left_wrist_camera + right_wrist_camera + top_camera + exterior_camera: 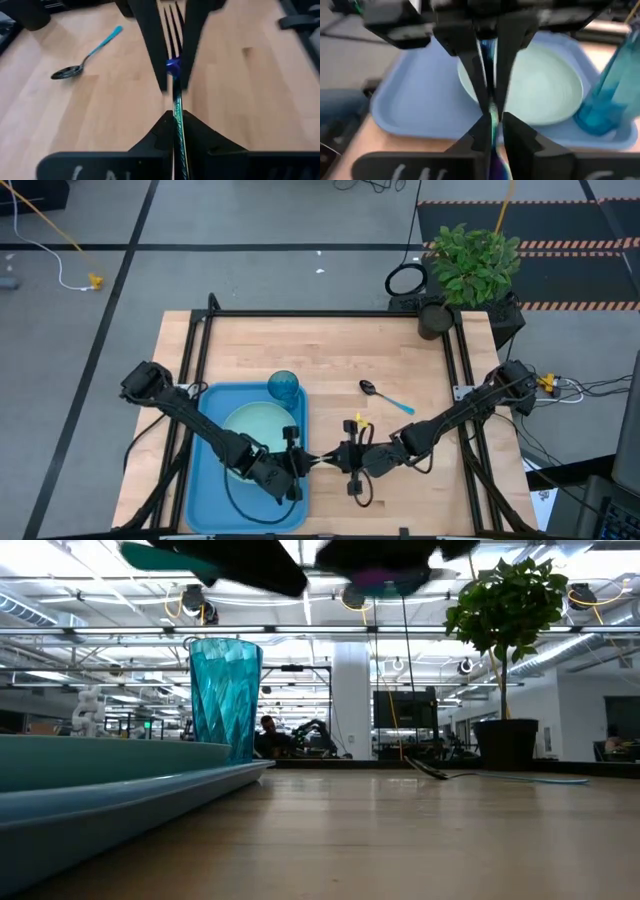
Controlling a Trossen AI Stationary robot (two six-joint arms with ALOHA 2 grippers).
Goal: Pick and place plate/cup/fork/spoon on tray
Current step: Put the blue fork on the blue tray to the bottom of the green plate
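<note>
Both grippers [327, 459] pinching fork [174, 97], spoon [75, 67] in left wrist view

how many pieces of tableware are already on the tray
2: the plate in the middle of the tray and the cup at its far right corner. The spoon lies on the table; the fork is held midair.

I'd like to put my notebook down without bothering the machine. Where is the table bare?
The wood between the cup and the far table edge is bare, as is the near right corner below the right arm. It is crowded mid-front, where both grippers meet on the fork beside the tray, and around the spoon.
</note>
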